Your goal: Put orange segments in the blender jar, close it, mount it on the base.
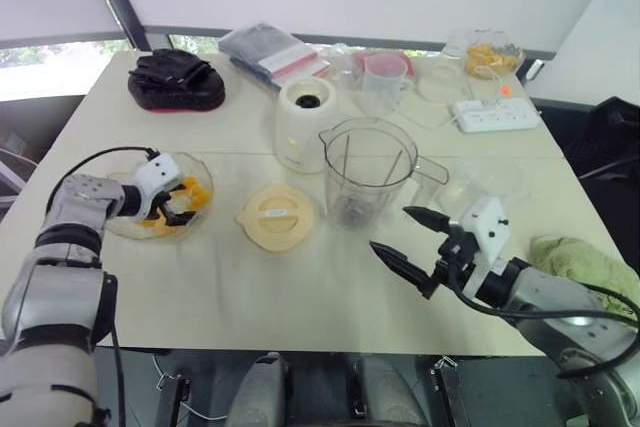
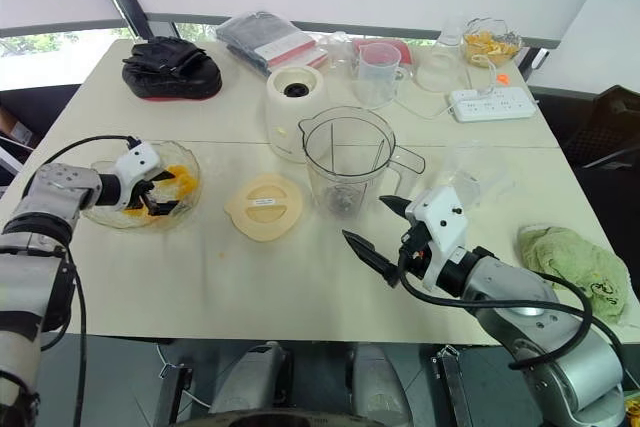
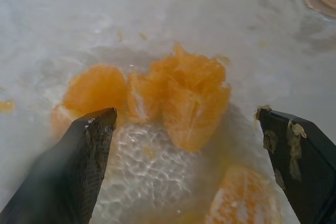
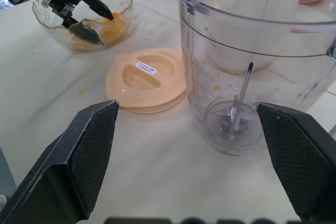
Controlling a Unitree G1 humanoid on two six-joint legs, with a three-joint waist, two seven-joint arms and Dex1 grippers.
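Orange segments (image 3: 189, 98) lie heaped in a glass bowl (image 1: 125, 229) at the robot's left on a pale surface (image 1: 300, 297). The left pincer (image 3: 185, 114) is dipped into the bowl, its two black fingers spread wide either side of the fruit. It is released and grips nothing; flecks of pulp cling to one fingertip. That straddling stance looks like the set-up for closing on a single segment.

At the middle of the surface stands the clear blender jar (image 1: 368, 172), upright and uncovered, with only the blade assembly visible at its bottom and no fruit to be seen inside. Its peach-coloured lid (image 1: 277, 217) lies flat between bowl and jar, just beside the jar and out of the way of the open mouth. The cream blender base (image 1: 305, 122) waits just behind the jar, unoccupied.

The right pincer (image 2: 365, 217) hovers well above the surface at the front right of the jar, fingers splayed and empty. It points toward the jar and lid, plausibly on hand to steady the jar or take up the lid later.

By this layout the task appears to be at its first step: loading has yet to begin, and closing and mounting lie ahead. Wet, soft segments may slip or squash under a hard squeeze.
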